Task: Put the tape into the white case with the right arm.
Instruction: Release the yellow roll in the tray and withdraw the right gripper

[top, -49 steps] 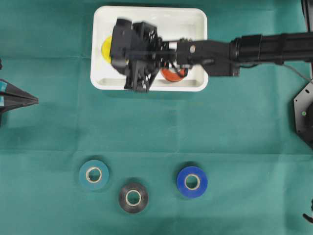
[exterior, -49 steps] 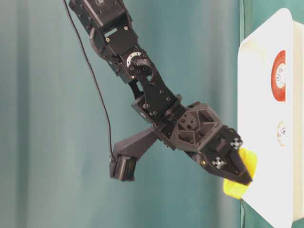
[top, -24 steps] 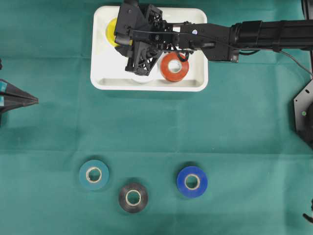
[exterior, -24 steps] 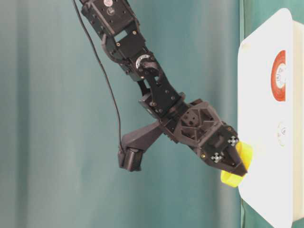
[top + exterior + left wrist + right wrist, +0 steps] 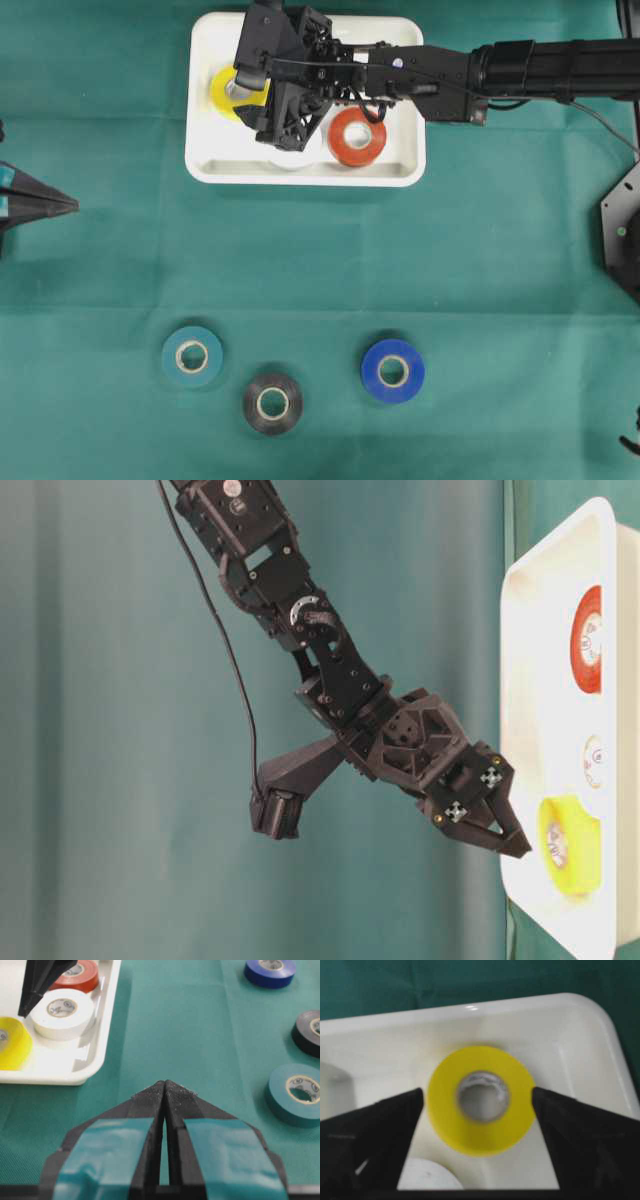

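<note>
Glossy plastic white case (image 5: 400,172), matt green cloth (image 5: 450,280)

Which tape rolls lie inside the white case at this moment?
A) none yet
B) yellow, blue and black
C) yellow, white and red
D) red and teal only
C: the yellow roll, the white roll and the red roll all sit within the white case; the blue, black and teal ones lie on the cloth.

Yellow tape (image 5: 228,93) flat in white case (image 5: 400,172), left end.

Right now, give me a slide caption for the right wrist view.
Open right claw poised over the yellow tape roll lying flat in the white case.
</note>
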Tool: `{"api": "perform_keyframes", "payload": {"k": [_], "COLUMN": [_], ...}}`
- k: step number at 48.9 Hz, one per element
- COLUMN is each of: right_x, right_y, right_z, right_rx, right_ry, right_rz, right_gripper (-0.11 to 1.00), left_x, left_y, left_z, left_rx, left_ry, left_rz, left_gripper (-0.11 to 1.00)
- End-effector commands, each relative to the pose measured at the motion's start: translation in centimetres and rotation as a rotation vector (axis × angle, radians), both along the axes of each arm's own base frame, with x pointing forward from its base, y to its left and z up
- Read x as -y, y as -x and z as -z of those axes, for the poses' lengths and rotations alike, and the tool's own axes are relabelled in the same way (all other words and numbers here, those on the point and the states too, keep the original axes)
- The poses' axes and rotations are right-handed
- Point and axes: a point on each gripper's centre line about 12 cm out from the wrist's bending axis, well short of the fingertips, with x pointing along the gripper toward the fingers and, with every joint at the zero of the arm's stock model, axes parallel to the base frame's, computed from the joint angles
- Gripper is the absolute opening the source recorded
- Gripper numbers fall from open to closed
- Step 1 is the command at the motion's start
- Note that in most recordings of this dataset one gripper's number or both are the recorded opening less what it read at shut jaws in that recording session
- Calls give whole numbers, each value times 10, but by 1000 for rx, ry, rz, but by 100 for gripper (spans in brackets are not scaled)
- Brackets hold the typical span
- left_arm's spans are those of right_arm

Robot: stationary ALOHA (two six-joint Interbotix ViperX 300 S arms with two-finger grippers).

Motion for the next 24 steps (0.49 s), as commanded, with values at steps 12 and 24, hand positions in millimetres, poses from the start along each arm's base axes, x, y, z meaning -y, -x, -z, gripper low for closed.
{"api": "perform_keyframes", "payload": {"k": [12, 24], "right_x": [0, -30], "right_y": [-4, -2], "right_z": [-18, -21], "right_rx": [55, 52], "right_ry": [14, 12], "right_rz": [-9, -65], "right_gripper": [61, 61], "left_x": [0, 0], "left_y": [-1, -1], "left_z": [-3, -3], "left_rx": [5, 5], "left_ry": [2, 2], "left_rz": [-2, -2], "left_gripper": [1, 1]}}
